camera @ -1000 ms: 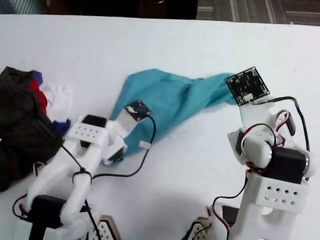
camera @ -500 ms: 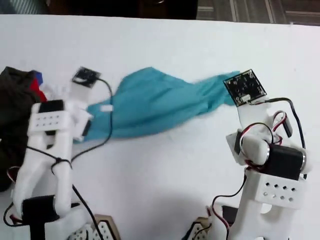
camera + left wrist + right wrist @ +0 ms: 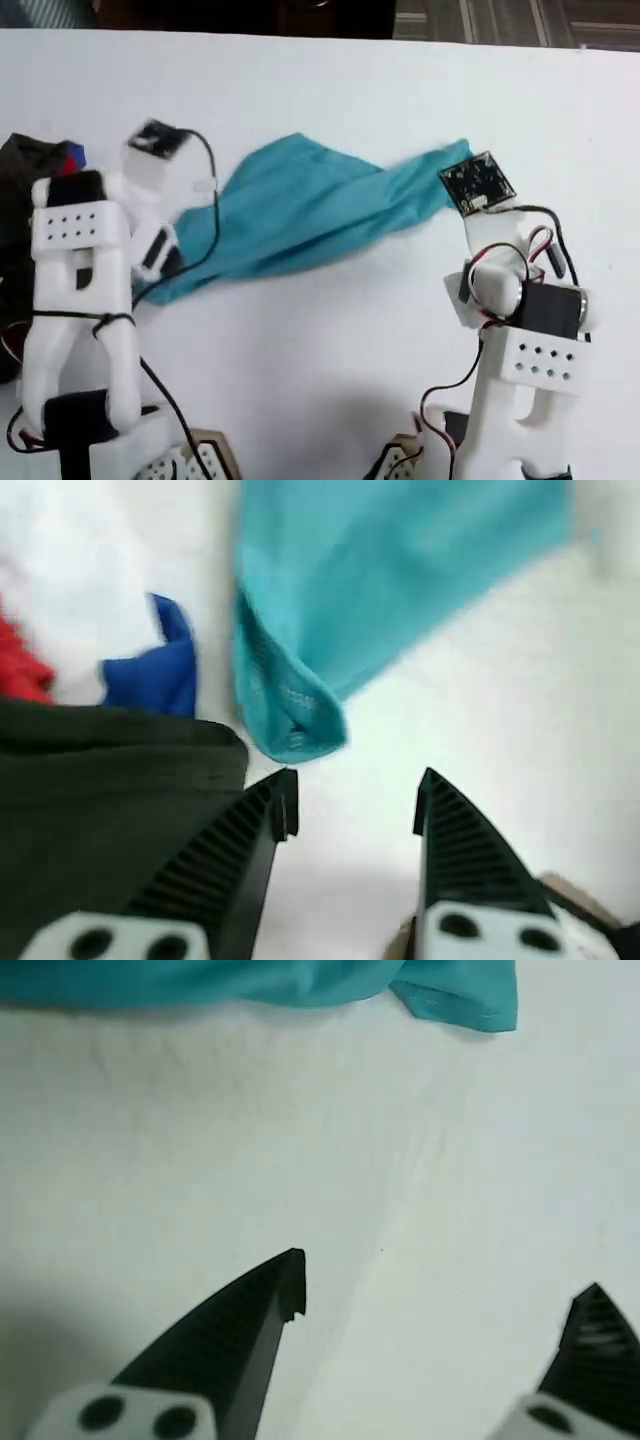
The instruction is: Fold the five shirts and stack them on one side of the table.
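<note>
Pile of shirts (image 3: 25, 165) at the left bench edge is mostly hidden behind my left arm (image 3: 80, 260) and cut off by the frame. From the left wrist I make out black cloth (image 3: 100, 800) plus blue, red and white bits, all blurred. The teal shirt (image 3: 310, 215) lies stretched across the middle of the bench (image 3: 400, 90), its right end partly covered by the camera board (image 3: 478, 183) on my right arm (image 3: 520, 320). Left jaws stand apart with nothing in them. The teal shirt's near corner lies just past the tips, beside the black cloth. Right jaws are apart too, over bare bench, with the shirt hem well ahead. There is open bench behind the shirt to the far edge, and between the arms. Since a second ago the left arm swung from mid-bench out to the pile, dragging that shirt end along, and the right arm backed off slightly.
</note>
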Tool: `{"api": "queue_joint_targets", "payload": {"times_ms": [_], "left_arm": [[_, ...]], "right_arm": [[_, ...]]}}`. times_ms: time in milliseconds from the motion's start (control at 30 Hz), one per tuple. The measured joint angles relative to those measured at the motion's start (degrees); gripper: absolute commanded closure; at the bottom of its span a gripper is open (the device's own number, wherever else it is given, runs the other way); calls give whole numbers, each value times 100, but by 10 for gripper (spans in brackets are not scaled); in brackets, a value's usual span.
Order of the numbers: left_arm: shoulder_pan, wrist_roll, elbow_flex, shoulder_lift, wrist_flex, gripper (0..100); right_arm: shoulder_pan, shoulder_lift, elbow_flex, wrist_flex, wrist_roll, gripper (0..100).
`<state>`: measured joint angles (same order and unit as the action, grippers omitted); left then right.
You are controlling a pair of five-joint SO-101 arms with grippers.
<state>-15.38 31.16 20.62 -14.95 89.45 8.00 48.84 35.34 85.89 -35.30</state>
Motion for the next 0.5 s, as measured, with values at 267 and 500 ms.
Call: {"api": "queue_joint_targets", "payload": {"times_ms": [267,500], "left_arm": [[-360,615,1415,0,-1345,793],[-413,721,1996,0,-2321,948]], "right_arm": [[0,0,79,-35,0,604],[0,0,79,-70,0,604]]}}
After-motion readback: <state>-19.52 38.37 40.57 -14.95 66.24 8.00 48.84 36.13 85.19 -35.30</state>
